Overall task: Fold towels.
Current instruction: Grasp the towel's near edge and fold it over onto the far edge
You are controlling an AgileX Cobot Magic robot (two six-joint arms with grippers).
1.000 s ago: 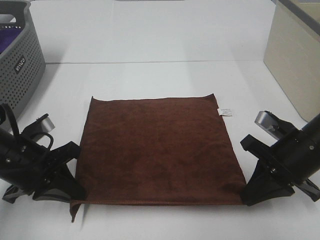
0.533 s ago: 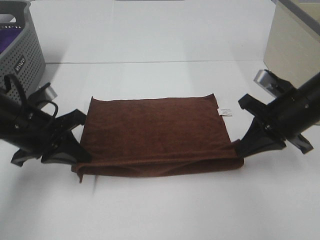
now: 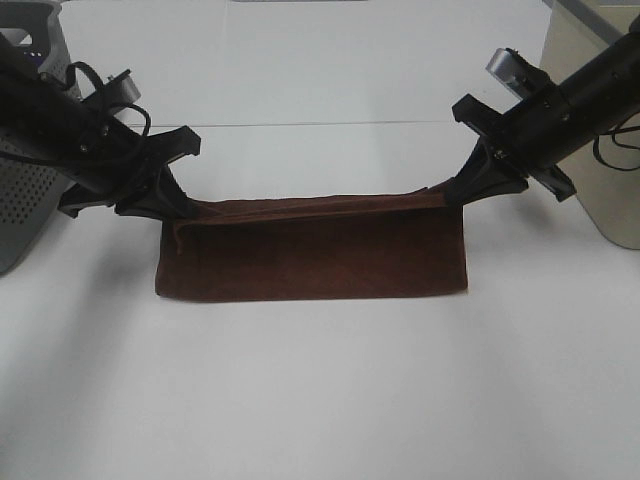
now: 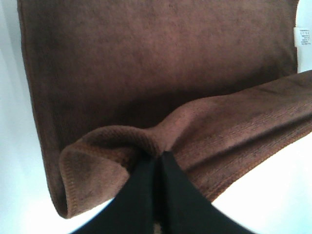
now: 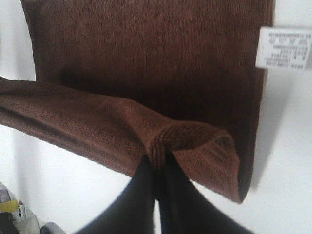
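Observation:
The dark brown towel [image 3: 315, 255] lies folded in half on the white table, its fold toward the front. My left gripper [image 3: 178, 210] is shut on the towel's upper-layer corner at the back left, seen pinched in the left wrist view [image 4: 158, 155]. My right gripper [image 3: 455, 195] is shut on the upper-layer corner at the back right, seen pinched in the right wrist view [image 5: 158, 153]. The held edge hangs just above the towel's far edge. The white tag [image 5: 284, 47] shows on the lower layer, and also in the left wrist view [image 4: 302, 36].
A grey perforated laundry basket [image 3: 25, 200] stands at the left behind my left arm. A beige box [image 3: 595, 140] stands at the right behind my right arm. Bare white table [image 3: 320, 400] lies in front of the towel.
Both grippers have carried the towel's near edge up and back over the cloth to the far edge. The towel has gone from flat and square to folded in half.

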